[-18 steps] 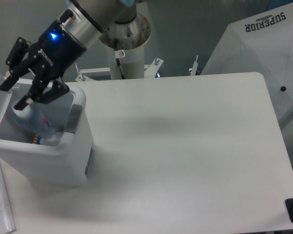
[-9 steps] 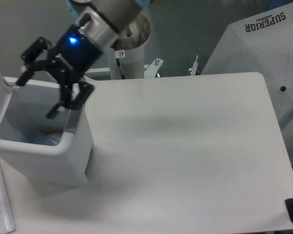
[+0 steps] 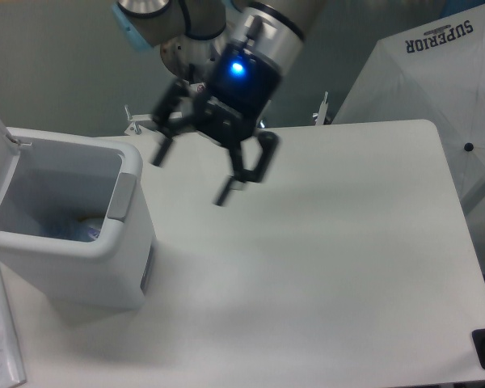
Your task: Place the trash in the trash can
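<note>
"SUPERIOR" in dark capitals on the white umbrella [image 3: 436,89]

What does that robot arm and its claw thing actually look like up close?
The gripper is black, with two jointed jaws built from linked bars. A bright blue light glows on its black body. Behind it sits a silver metal wrist ring, and further up the arm is grey with a light blue band at a joint. The picture is motion-blurred, so any lettering on it cannot be read. A loose black cable shows by the arm.

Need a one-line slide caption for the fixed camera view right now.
Open, empty gripper above the white table, beside the open trash can with trash inside.
</note>
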